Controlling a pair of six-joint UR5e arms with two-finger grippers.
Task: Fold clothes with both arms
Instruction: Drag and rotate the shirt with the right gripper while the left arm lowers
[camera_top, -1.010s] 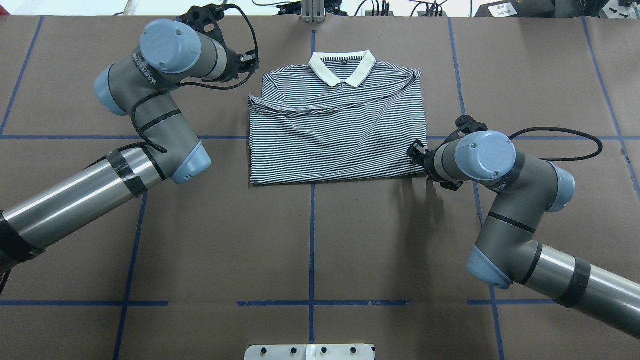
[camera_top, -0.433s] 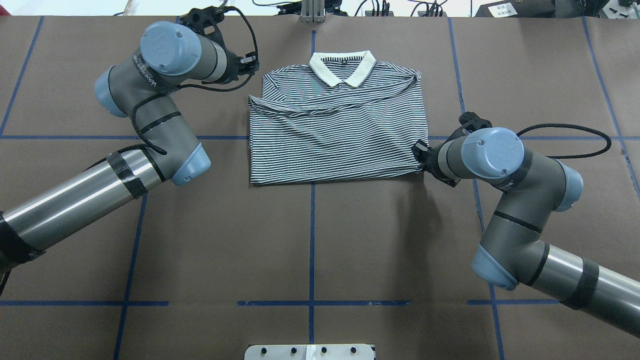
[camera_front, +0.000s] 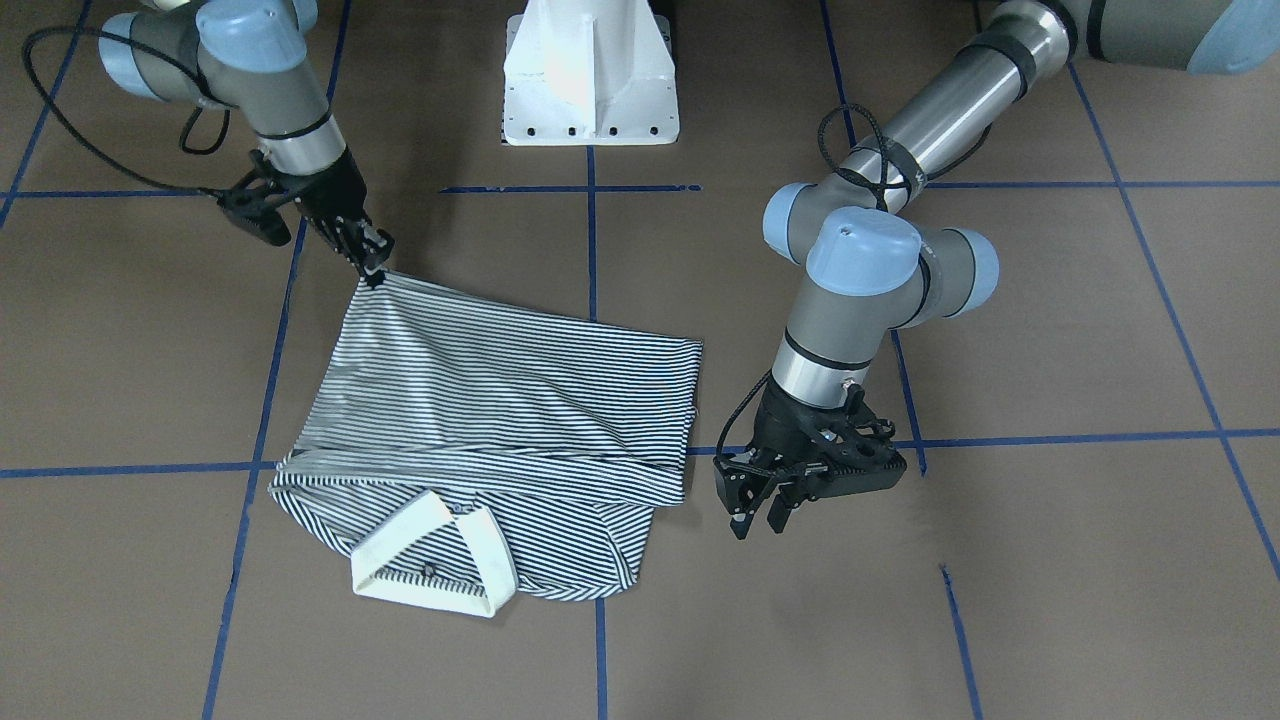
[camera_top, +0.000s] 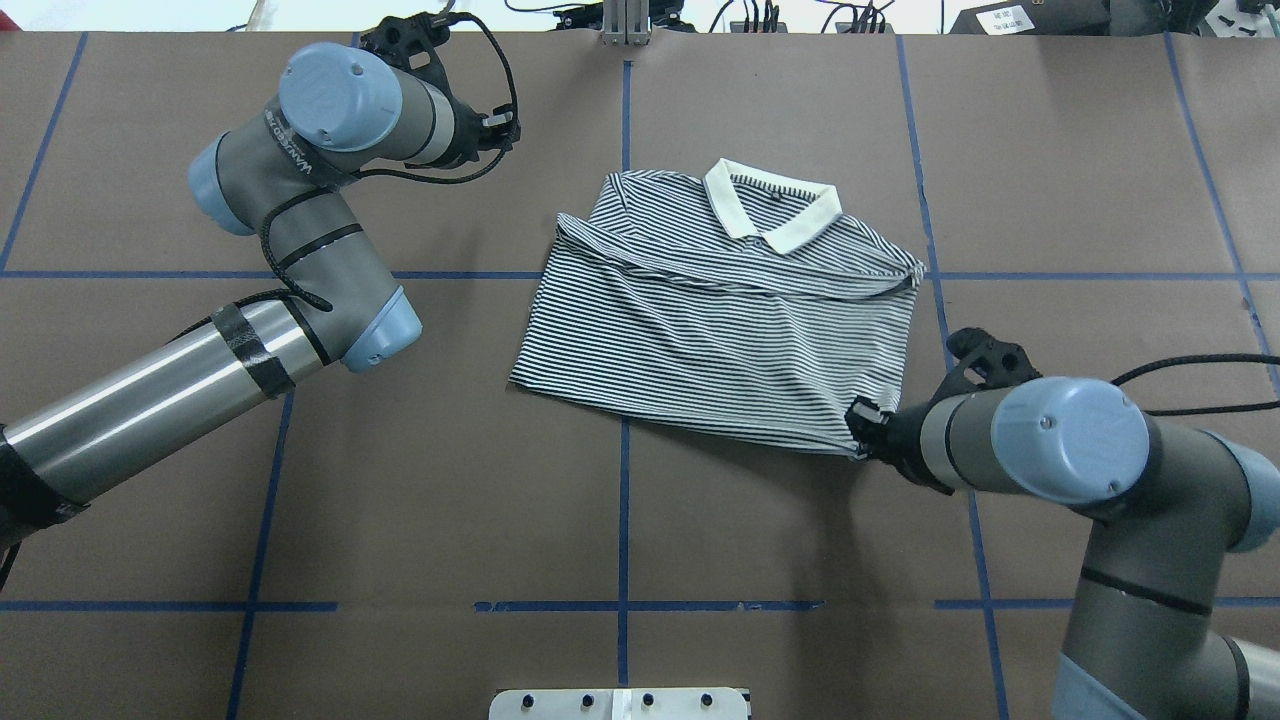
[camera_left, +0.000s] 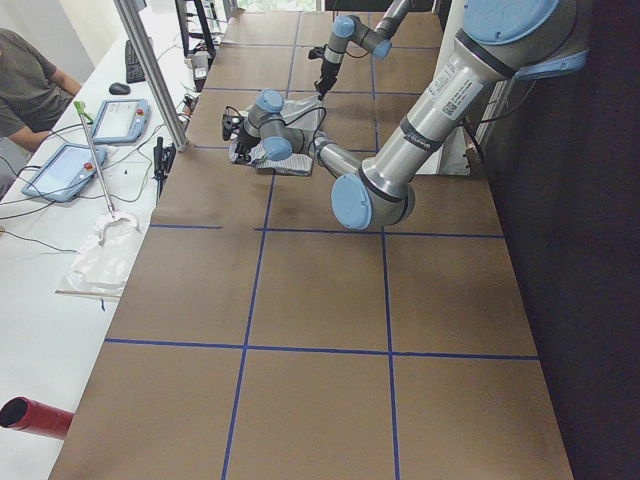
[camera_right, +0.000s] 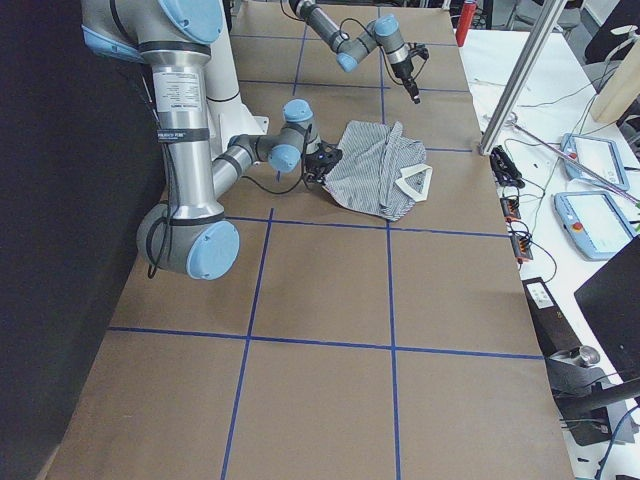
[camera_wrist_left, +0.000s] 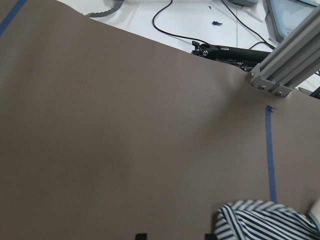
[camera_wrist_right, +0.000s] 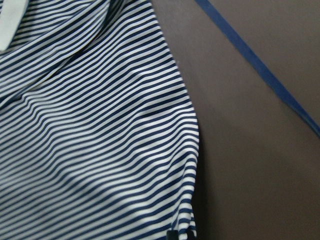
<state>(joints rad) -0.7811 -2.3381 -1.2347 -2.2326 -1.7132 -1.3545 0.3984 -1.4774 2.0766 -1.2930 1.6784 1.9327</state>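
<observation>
Dragged toward my base and outward since the earlier overhead view: my right gripper (camera_top: 862, 418) is clenched on the near right corner of the polo shirt (camera_top: 720, 320). That corner is lifted slightly and the striped cloth fans away from the pinch in the right wrist view. The shirt sat square on the centre tape line (camera_top: 624, 500) before. Now it lies skewed, with the collar (camera_top: 770, 205) to the right of that line and the far left edge pulled in.

My left gripper (camera_front: 755, 515) has not moved. Its jaws stand apart with nothing between them, low over the bare table (camera_top: 400, 500) just beside the shirt's far left edge. In the left wrist view only a bit of striped cloth shows at the bottom.

Progress, as I judge it: the sleeves are tucked in and the body looks already doubled into a short block, so the main folds are done. What is left is probably one more fold or squaring up. The block is now crooked and creased across the middle, and only one corner is held, so my left gripper needs to take an edge before any fold goes evenly.
</observation>
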